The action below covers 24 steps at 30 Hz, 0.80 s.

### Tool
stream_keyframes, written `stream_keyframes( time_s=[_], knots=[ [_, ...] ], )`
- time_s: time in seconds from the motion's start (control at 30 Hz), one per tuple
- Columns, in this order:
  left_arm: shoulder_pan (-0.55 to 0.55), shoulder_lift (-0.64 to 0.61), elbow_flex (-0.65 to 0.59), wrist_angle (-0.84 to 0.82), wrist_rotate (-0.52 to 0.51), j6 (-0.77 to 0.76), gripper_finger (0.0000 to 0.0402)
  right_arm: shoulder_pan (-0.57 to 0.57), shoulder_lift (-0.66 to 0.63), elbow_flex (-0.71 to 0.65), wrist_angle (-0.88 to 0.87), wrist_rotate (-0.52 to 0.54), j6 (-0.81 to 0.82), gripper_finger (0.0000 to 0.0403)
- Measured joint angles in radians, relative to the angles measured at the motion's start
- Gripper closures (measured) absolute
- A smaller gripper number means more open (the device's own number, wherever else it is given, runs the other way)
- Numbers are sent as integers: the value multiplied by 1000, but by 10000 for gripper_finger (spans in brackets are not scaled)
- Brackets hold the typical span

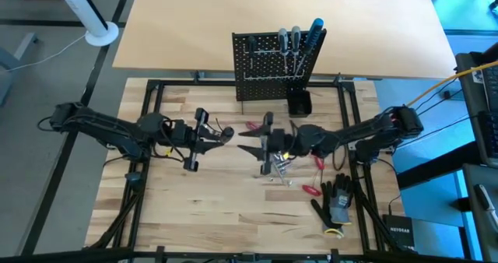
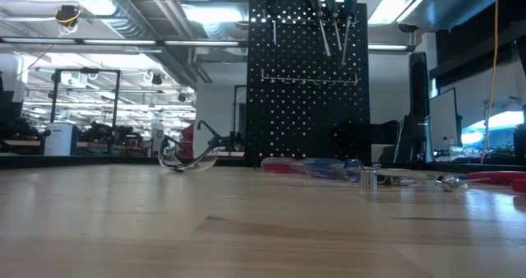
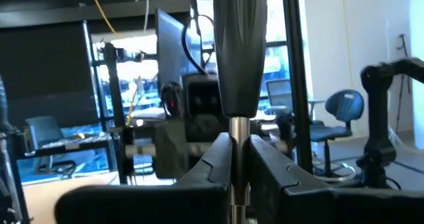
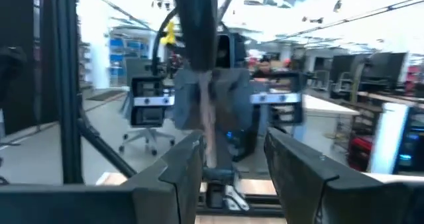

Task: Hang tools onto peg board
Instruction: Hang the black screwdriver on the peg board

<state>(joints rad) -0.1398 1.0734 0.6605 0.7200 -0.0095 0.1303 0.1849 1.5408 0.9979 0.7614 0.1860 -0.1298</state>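
Centrally, left end effector (image 3: 240,159) pinching grey-handled screwdriver (image 3: 240,52); right end effector (image 4: 232,159) released.

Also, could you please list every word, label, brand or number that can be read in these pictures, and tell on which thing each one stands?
"NETGEAR": probable reading only, small white letters on the black box at the table's right edge, high view.
Peg board, hung screwdrivers, black gloves: no text visible.
Low view and both wrist views: background signs and screens too blurred to read.
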Motion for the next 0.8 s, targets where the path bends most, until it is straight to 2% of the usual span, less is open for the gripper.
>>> stream_keyframes(
  time_s=[0.1, 0.33, 0.53, 0.8],
  knots=[
    [-2, 15, 1, 24, -35, -3, 385, -4, 63, 39, -13, -6, -5, 240],
    [-8, 104, 1, 114, -38, 1, 386, -4, 165, 125, -3, 17, -15, 240],
    [-22, 110, 1, 139, -39, 7, 382, 2, 170, 129, -2, 23, -46, 247],
    [-33, 110, 1, 131, -37, 16, 382, 32, 137, 130, -9, 31, -145, 298]
  ],
)
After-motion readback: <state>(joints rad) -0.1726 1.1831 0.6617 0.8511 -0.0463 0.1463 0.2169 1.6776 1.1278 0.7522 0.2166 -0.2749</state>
